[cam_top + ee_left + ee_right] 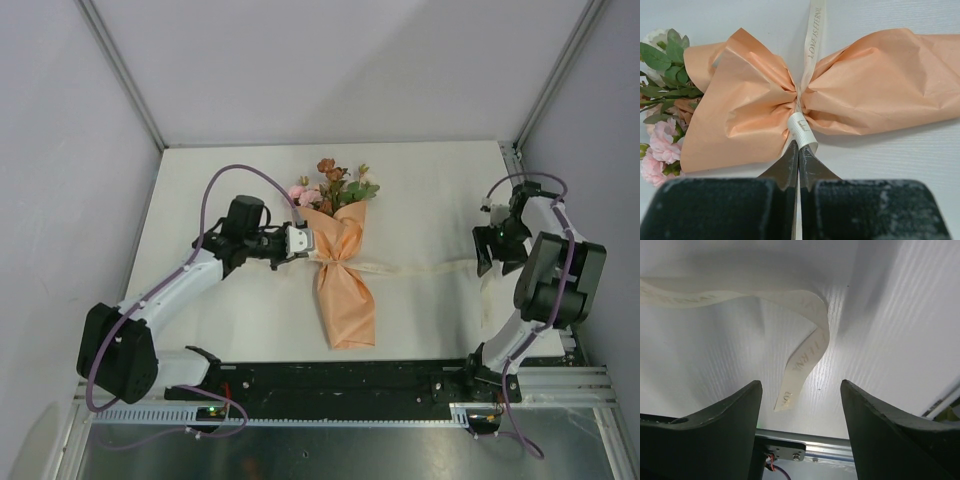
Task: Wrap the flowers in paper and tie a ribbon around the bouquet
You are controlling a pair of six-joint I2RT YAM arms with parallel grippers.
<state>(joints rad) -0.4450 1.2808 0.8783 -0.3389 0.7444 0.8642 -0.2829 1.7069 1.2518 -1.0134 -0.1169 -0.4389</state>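
1. Find the bouquet (340,270) lying flat at the middle of the counter (230,170), with the flowers (335,185) toward the far edge and the tail of the paper (347,310) toward the near edge.
2. Note the ribbon (420,268) cinched round the paper's narrow waist, then trailing flat across the counter toward the right edge.
3. Left end effector (303,240): fingers together, clamped on the short end of the ribbon right at the waist, on the side facing the counter's left edge. Tips touching the ribbon loop, just beside the gathered paper without gripping it.
4. Held that way, most likely, to anchor one end and hold the cinch tight while the other end gets worked; a judgement only.
5. Right end effector (497,250): fingers well apart, clamped on nothing, hovering near the right edge of the counter, well apart from the bouquet.
6. Shows, in the right wrist view, the ribbon's loose end curled on the counter below the gap between the open fingers, touching neither as far as can be told.
7. Placed there, probably, to take up that loose tail for pulling or knotting.
8. Looks wrapped already; cannot tell whether any knot is tied at the waist.
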